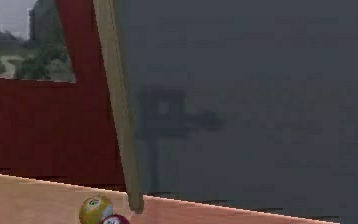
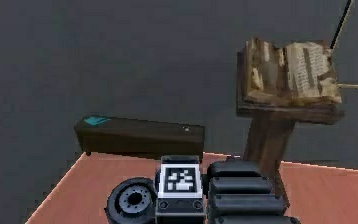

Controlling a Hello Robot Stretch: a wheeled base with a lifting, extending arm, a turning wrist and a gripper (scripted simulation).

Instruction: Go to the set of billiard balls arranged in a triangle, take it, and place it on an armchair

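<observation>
In the arm side view, the arm (image 2: 245, 198) is seen as stacked dark segments at the bottom edge. 1 white marker square (image 2: 180, 181) is set at its end, and the gripper (image 2: 133, 201) shows as a round dark body just left of that. The fingers cannot be made out, so neither how they stand nor whether anything is held can be told.

A reddish-brown surface (image 2: 327, 195) is spread beneath the gripper. Its far edge runs across just beyond the gripper, and its left edge slants down toward the bottom left corner. At the far edge, a long dark bench (image 2: 147, 135) is set against the grey wall (image 2: 107, 50), with a small teal thing (image 2: 94, 122) on its left end. Up and right of the gripper, a wooden stand (image 2: 269, 135) bearing an open book (image 2: 287, 68) is placed near that edge. A bare gap is left between bench and stand.

In the forward view, 2 billiard balls (image 1: 95, 210) are found at the bottom edge against a pale floor (image 1: 27, 195). 1 is yellow and 1 is dark red, the red one cut by the frame. Whether a triangle is formed cannot be told, nor how the balls lie relative to the fingers. A wooden stick (image 1: 120, 100) comes down to the floor just right of them. The floor's far edge slants lower toward the right, with a red panel (image 1: 47, 130) and a landscape picture (image 1: 27, 40) behind it.
</observation>
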